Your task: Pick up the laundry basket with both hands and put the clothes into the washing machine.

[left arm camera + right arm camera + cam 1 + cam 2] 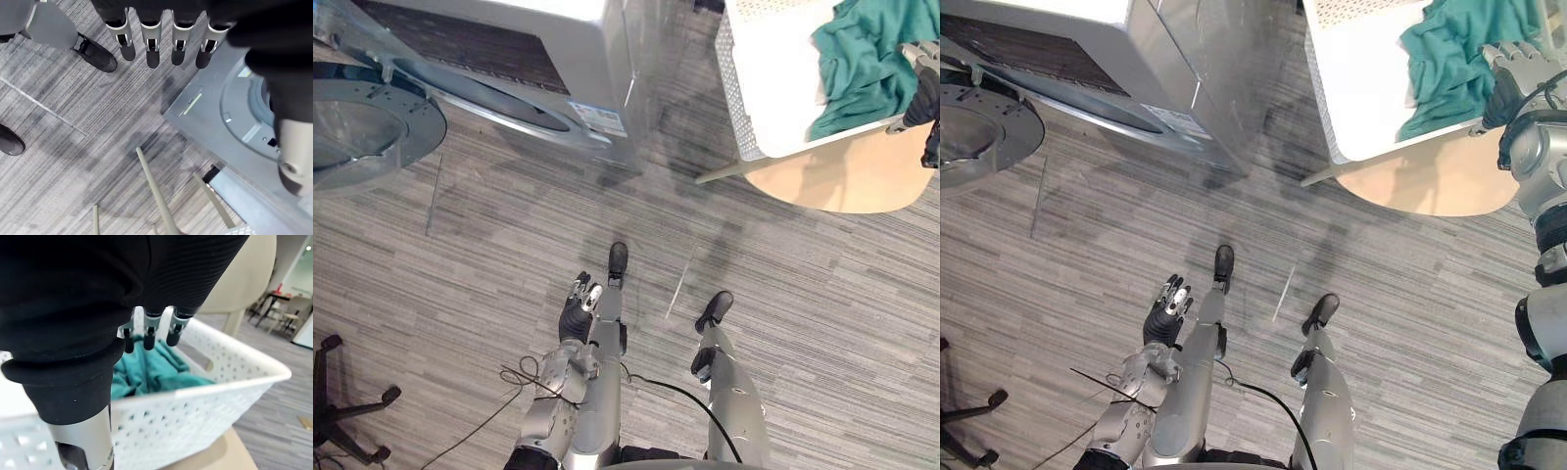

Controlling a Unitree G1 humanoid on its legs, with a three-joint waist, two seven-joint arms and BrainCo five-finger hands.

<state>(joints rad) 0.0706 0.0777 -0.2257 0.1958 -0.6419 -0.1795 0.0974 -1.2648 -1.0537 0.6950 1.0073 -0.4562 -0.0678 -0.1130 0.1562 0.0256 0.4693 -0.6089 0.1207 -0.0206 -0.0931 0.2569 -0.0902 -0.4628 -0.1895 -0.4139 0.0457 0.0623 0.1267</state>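
Laundry basket (771, 83) with teal clothes (862, 59) sits on round worktop (842, 181), front-right of robot. Right robot hand (1513, 70) is over its right rim, fingers straight, gripping nothing. Left robot hand (579, 308) hangs low, fingers relaxed, well apart from the basket, so it has farther to reach.

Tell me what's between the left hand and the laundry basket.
The robot's left foot, a leg of the worktop and grey floor between the left hand and the basket, seen in the left eye view.
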